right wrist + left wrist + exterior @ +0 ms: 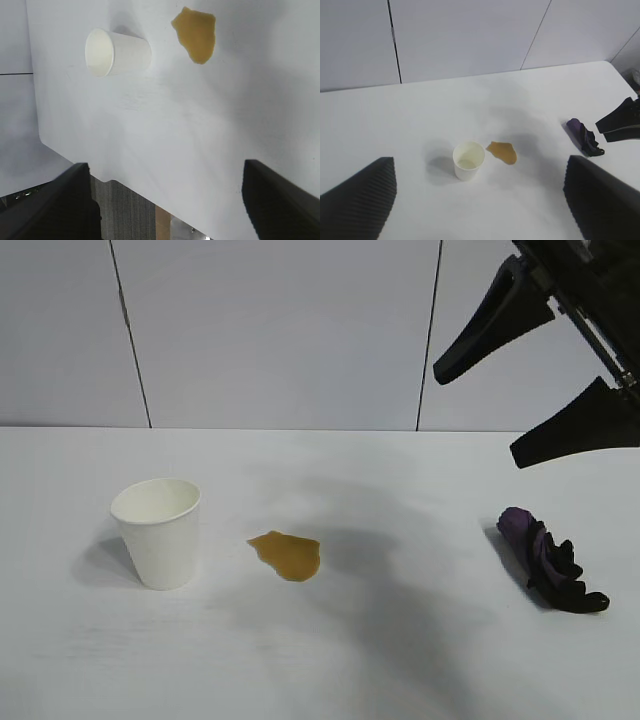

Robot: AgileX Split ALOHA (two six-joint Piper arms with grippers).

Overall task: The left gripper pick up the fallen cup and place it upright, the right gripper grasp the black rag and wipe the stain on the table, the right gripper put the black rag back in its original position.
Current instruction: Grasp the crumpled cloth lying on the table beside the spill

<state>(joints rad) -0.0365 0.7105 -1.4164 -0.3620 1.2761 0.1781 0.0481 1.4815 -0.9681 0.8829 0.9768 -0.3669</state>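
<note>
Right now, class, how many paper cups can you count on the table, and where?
1. The cup stands upright on the table, at the exterior view's left, beside the stain. No other cup shows in any view.

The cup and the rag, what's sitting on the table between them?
Only the stain, nearer the cup than the rag. From stain to rag the table is bare, as the exterior view shows.
</note>
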